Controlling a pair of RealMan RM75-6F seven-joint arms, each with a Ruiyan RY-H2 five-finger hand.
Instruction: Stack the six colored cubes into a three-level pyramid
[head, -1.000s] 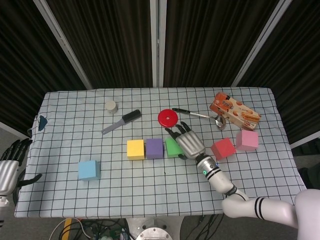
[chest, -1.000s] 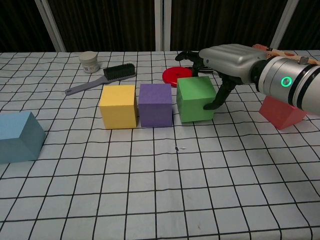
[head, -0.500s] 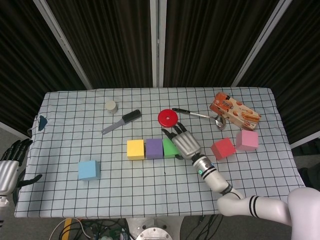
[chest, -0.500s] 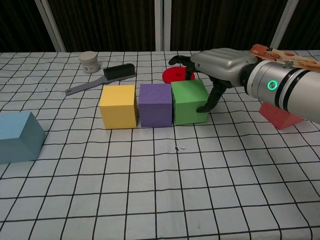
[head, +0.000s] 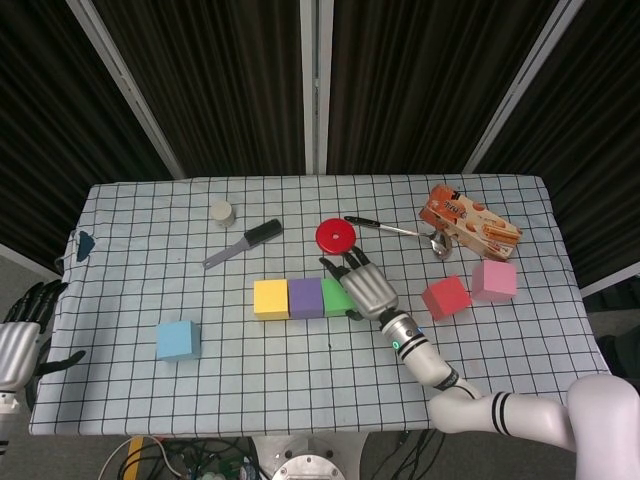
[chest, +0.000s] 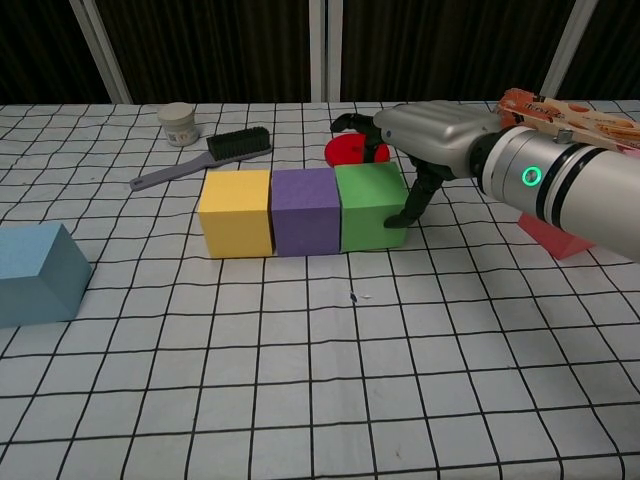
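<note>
Yellow cube (head: 271, 298), purple cube (head: 305, 297) and green cube (head: 335, 297) stand in a touching row at the table's middle; the chest view shows the same yellow cube (chest: 236, 212), purple cube (chest: 304, 210) and green cube (chest: 370, 206). My right hand (head: 365, 288) pushes the green cube left, fingers open, thumb on its right side (chest: 430, 135). The blue cube (head: 178, 340) sits alone at the front left. Right of the hand lie the red cube (head: 445, 297) and the pink cube (head: 494, 279). My left hand (head: 18, 340) hangs off the table's left edge, fingers spread, empty.
Behind the row lie a red disc (head: 336, 236), a black brush (head: 243, 243), a white jar (head: 221, 211), a spoon (head: 395, 230) and a snack package (head: 470, 224). The red disc (chest: 345, 150) is just behind my right hand.
My right hand slid the green cube left until it met the purple cube, closing the gap. The left hand stayed put.
</note>
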